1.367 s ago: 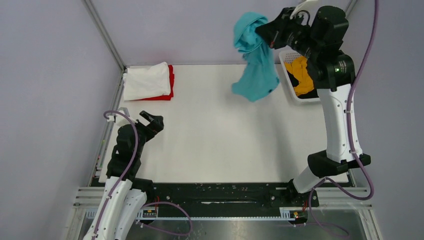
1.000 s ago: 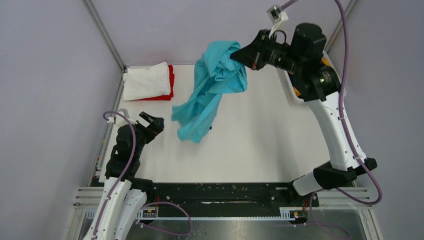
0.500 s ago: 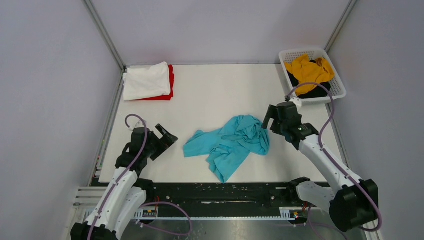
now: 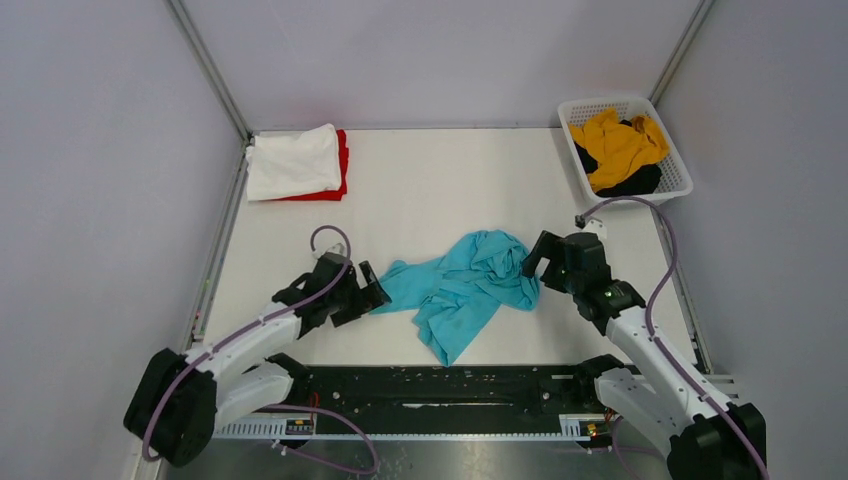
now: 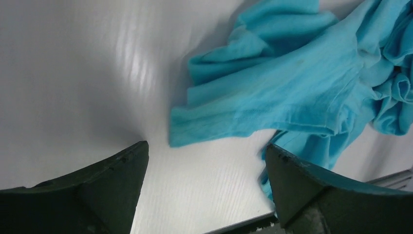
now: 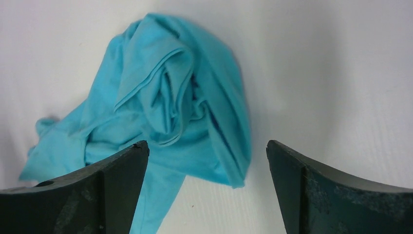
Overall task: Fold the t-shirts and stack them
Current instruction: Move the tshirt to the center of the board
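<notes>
A turquoise t-shirt [image 4: 458,285] lies crumpled on the white table [image 4: 440,185] near its front edge. My left gripper [image 4: 368,297] is at the shirt's left tip, open, with the cloth edge [image 5: 214,131] just ahead of its fingers and only bare table between them. My right gripper [image 4: 537,262] stands open at the shirt's right edge; the bunched cloth [image 6: 180,112] lies ahead of its fingers, not gripped. A folded white t-shirt [image 4: 293,160] rests on a red one [image 4: 341,160] at the back left. Mustard-yellow [image 4: 615,142] and black [image 4: 632,181] t-shirts lie in the basket.
A white lattice basket [image 4: 683,172] stands at the back right corner. Grey walls and metal posts close in the table on three sides. A black rail [image 4: 440,385] runs along the near edge by the arm bases.
My right gripper carried the turquoise shirt from the basket to the front of the table and let it go. My left arm has reached right to the shirt's left tip.
</notes>
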Controlling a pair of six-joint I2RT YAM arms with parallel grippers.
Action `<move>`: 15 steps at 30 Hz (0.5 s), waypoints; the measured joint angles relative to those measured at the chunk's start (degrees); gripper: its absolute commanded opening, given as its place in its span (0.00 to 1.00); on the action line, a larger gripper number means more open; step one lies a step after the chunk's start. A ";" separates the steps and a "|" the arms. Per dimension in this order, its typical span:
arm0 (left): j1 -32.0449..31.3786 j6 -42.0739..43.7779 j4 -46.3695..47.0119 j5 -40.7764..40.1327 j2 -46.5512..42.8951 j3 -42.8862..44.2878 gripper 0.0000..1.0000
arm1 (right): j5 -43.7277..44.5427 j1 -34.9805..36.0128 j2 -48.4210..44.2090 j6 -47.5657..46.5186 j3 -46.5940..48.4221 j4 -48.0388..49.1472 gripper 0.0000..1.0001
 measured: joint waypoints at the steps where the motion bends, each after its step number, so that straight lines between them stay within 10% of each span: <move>1: -0.70 0.02 1.09 -0.42 2.27 0.92 0.82 | -2.43 0.09 0.48 -0.15 -0.35 0.70 1.00; 15: -4.85 0.72 10.36 -3.45 20.72 8.24 0.00 | -6.60 12.90 15.93 -5.81 7.58 4.20 0.96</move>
